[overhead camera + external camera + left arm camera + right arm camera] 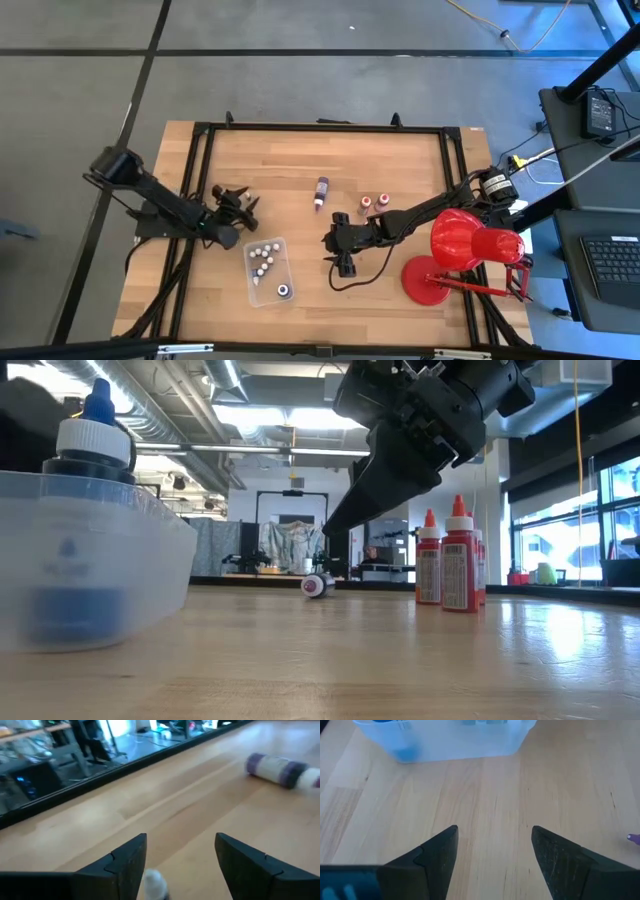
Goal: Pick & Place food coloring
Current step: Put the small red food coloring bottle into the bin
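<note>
The food coloring is spread out. Several white-capped bottles and a blue one (283, 291) stand in the clear tray (251, 288). A purple bottle (321, 192) lies on its side on the wood, and two red ones (374, 202) stand upright right of it. My left gripper (240, 205) hovers open at the tray's far-left corner, pointing toward the purple bottle (280, 770). A white cap (154, 885) shows low between its fingers. My right gripper (335, 252) hangs open right of the tray (445, 740), tilted down at bare wood. My left gripper stands open with the white cap (154, 885) close to one finger's inner side (135, 865). I cannot tell whether they touch. My right gripper touches nothing.
A big red desk lamp (455, 255) stands at the near right, its base on the wood in front of my right arm. A black frame (320, 127) edges the tabletop. Bare wood lies between the tray and the red bottles (445, 555).
</note>
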Robot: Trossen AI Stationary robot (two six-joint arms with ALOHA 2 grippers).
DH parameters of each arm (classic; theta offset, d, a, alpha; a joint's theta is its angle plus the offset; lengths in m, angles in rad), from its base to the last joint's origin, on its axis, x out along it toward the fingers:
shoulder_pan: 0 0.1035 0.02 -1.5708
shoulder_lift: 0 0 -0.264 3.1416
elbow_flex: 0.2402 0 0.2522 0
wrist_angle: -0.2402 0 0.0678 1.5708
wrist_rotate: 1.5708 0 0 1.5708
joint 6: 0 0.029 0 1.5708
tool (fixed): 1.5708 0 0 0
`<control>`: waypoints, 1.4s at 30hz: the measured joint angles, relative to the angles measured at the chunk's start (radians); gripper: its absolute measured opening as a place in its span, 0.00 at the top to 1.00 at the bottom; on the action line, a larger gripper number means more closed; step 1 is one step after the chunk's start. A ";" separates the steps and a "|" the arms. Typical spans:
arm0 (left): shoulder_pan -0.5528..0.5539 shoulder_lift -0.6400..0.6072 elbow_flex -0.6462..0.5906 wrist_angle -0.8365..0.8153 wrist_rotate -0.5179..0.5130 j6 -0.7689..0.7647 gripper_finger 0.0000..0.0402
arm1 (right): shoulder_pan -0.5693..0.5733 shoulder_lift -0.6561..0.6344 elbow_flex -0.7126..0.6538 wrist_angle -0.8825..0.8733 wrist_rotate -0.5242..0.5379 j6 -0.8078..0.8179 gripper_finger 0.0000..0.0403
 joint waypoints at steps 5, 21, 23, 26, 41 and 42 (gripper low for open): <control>0.037 -0.175 0.011 -0.002 0.026 0.164 0.42 | 0.000 0.000 0.000 0.001 0.000 0.000 0.37; 0.261 -0.494 0.533 -0.578 0.282 0.489 0.42 | 0.000 0.000 0.000 -0.017 -0.030 0.002 0.37; 0.320 -0.478 0.627 -0.800 0.410 0.339 0.42 | 0.000 0.000 0.000 -0.019 -0.030 0.002 0.37; 0.406 -0.452 0.715 -1.051 0.577 0.187 0.42 | 0.000 0.000 0.000 -0.020 -0.030 0.002 0.37; 0.555 -0.325 0.735 -1.258 0.903 0.072 0.42 | 0.000 0.000 0.000 -0.025 -0.029 0.002 0.37; 0.555 -0.314 0.735 -1.258 0.896 0.053 0.42 | 0.000 0.000 0.000 -0.025 -0.029 0.001 0.37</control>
